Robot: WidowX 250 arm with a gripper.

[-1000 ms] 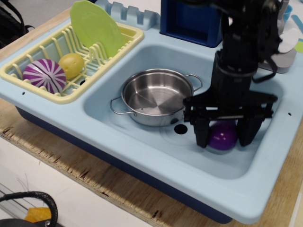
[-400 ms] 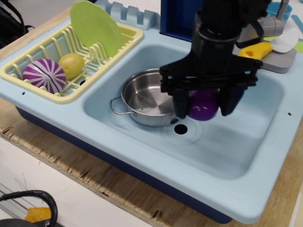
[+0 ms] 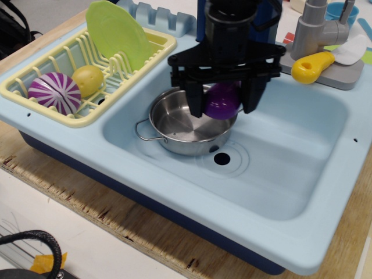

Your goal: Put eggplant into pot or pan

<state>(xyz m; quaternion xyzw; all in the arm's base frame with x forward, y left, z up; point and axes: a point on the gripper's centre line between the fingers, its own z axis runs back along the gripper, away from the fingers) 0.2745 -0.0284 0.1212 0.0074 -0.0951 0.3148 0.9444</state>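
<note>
End effector (image 3: pixel 222 103) apparently gripping eggplant (image 3: pixel 221 100) over pot (image 3: pixel 174 123).

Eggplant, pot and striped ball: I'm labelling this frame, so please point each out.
eggplant (image 3: pixel 221 100), camera view, purple body between the tool's fingers.
pot (image 3: pixel 174 123), camera view, bare inner floor.
striped ball (image 3: pixel 53 92), camera view, its middle.

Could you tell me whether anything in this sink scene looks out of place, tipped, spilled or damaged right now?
Nothing stands out. The pot sits upright in the sink, and the gripper holds the eggplant above the pot's right side. The green plate leans in the drying rack, as plates do. No spills or damage show.
</note>
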